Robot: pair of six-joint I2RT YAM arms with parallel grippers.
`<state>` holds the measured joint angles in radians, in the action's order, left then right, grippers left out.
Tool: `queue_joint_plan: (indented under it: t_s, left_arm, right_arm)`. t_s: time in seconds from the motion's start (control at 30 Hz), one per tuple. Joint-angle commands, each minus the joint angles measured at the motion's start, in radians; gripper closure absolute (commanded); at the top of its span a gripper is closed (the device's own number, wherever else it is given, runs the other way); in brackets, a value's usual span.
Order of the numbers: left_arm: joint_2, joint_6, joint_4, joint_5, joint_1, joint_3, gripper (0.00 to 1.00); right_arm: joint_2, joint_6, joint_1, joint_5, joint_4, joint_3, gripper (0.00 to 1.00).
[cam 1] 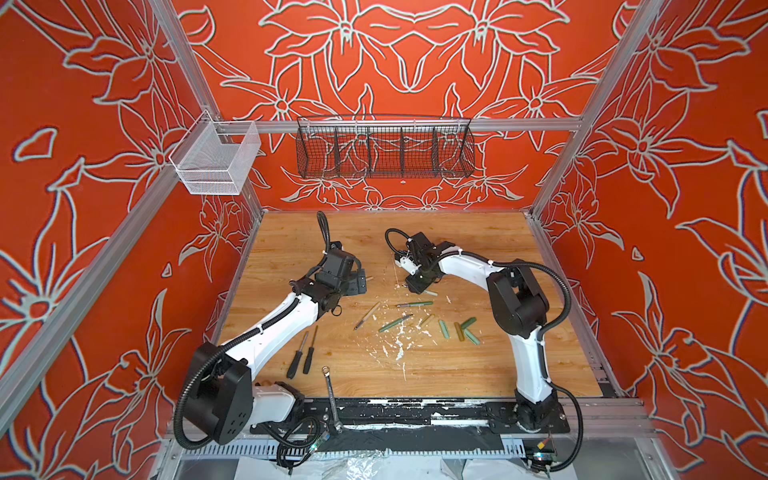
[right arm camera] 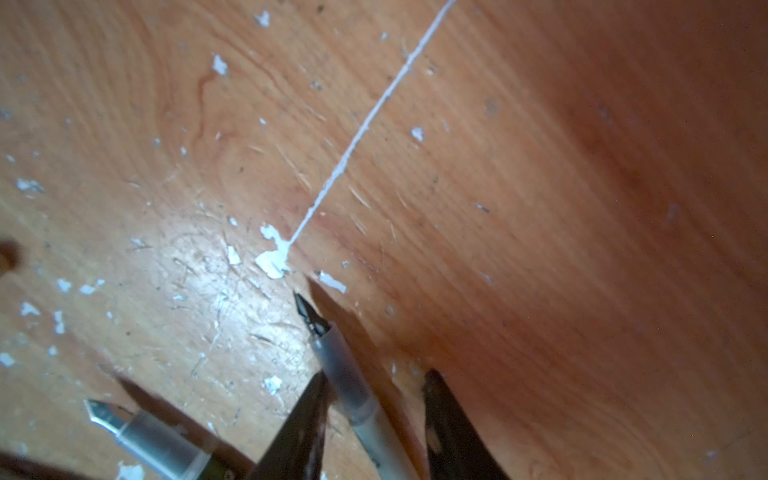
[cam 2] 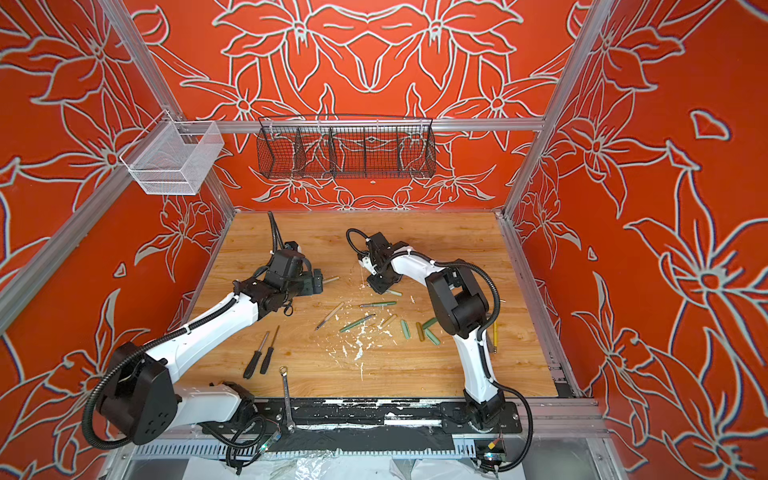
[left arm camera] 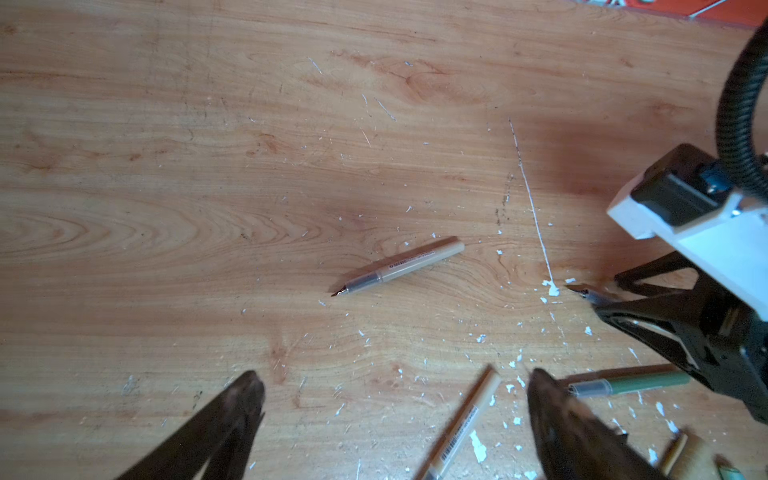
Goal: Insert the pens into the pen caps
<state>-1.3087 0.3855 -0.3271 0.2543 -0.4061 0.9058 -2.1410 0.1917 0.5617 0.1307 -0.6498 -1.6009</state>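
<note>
In the right wrist view my right gripper (right arm camera: 376,374) straddles a beige pen (right arm camera: 332,353) lying on the wooden table. One finger touches the pen and a gap shows at the other. A green-barrelled pen (right arm camera: 153,436) lies beside it. In a top view my right gripper (cam 1: 415,286) is low at mid-table. My left gripper (left arm camera: 395,380) hovers wide open and holds nothing; a beige pen (left arm camera: 401,266) lies ahead of it and another (left arm camera: 465,424) below its fingers. Several pen caps (cam 1: 458,331) lie in a cluster near the right arm, beside two green pens (cam 1: 395,323).
Two black-handled screwdrivers (cam 1: 299,355) and a silver wrench (cam 1: 331,395) lie at the front left. White paint flecks (cam 1: 399,345) litter the middle. A black wire basket (cam 1: 384,149) hangs on the back rail and a white mesh basket (cam 1: 216,160) on the left side rail.
</note>
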Motion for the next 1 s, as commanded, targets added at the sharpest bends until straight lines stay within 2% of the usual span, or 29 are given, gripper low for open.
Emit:
queue_joint_plan:
  t_s: [0.0, 0.23, 0.53, 0.7, 0.97]
  left_arm:
    - [0.031, -0.003, 0.012, 0.019, -0.005, -0.018, 0.03]
    - [0.056, 0.0, 0.046, -0.005, -0.005, -0.041, 0.03]
    - [0.084, -0.021, 0.231, -0.185, -0.005, -0.111, 0.03]
    - [0.086, -0.025, 0.398, -0.37, -0.005, -0.164, 0.03]
    - [0.039, 0.031, 0.693, -0.683, -0.01, -0.223, 0.0]
  right_arm:
    - [-0.053, 0.026, 0.015, 0.012, -0.078, -0.024, 0.78]
    - [-0.062, 0.035, 0.021, 0.022, -0.098, -0.075, 0.9]
    - [0.073, -0.003, 0.017, 0.004, -0.015, -0.056, 0.92]
    - [0.194, -0.12, 0.01, 0.032, 0.048, -0.011, 0.92]
    - [0.444, -0.441, 0.009, 0.127, 0.251, 0.192, 0.92]
